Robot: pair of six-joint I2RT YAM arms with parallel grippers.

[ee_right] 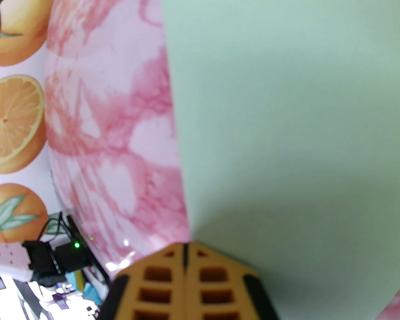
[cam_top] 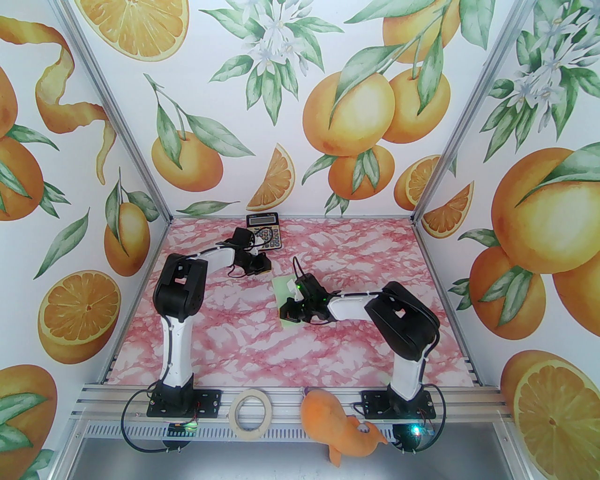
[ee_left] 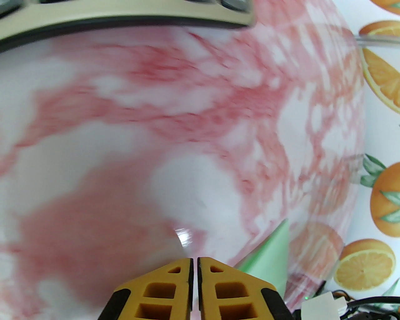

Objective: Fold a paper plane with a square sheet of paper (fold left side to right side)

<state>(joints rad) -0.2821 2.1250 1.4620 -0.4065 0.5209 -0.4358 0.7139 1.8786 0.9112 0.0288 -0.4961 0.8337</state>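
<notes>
The square sheet of paper point(cam_top: 281, 287) is pale green and lies flat on the pink marbled table point(cam_top: 225, 337), mid-table, partly under my right arm. In the right wrist view the paper point(ee_right: 281, 125) has a straight left edge running down to my right gripper point(ee_right: 185, 247). That gripper is shut, its tips resting at the paper's edge. Seen from above, the right gripper point(cam_top: 285, 313) sits at the sheet's near end. My left gripper point(cam_top: 266, 265) hovers left of and beyond the paper. Its fingers point(ee_left: 175, 281) show a thin slit with nothing between them, and a paper corner point(ee_left: 272, 256) lies to their right.
A black-and-beige calculator point(cam_top: 263, 229) lies at the table's far edge just behind the left gripper; its rim point(ee_left: 125, 15) runs along the top of the left wrist view. A beige tape roll point(cam_top: 236, 412) and an orange plush toy point(cam_top: 333, 422) rest on the near rail.
</notes>
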